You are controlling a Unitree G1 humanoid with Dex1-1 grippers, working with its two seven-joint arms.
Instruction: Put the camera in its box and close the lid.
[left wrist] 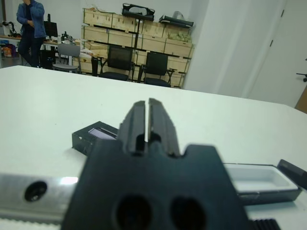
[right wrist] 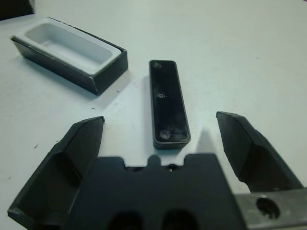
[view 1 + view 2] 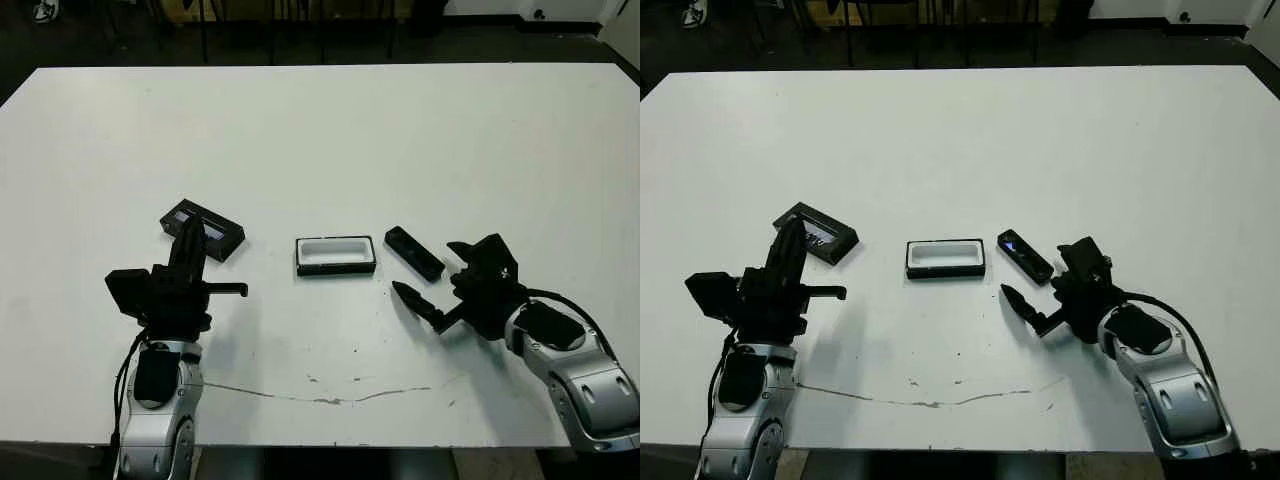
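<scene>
The right claw [image 3: 436, 283] was spread wide at the lower right of the frame, holding nothing, just short of the camera [image 3: 414, 252] lying flat on the white worktop [image 3: 330, 130]. The box [image 3: 336, 255] sat open at centre, beside the camera. At lower left, the left claw [image 3: 190, 243] was pinched narrow, empty, over the lid [image 3: 201, 228].

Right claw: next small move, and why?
Probably ease the right claw forward and down so its fingers straddle the camera, then close. The claw is open with the camera lying on the table between and just ahead of its fingers, not yet gripped. The box sits open and empty beside it, and the lid lies apart by the shut left claw.
</scene>
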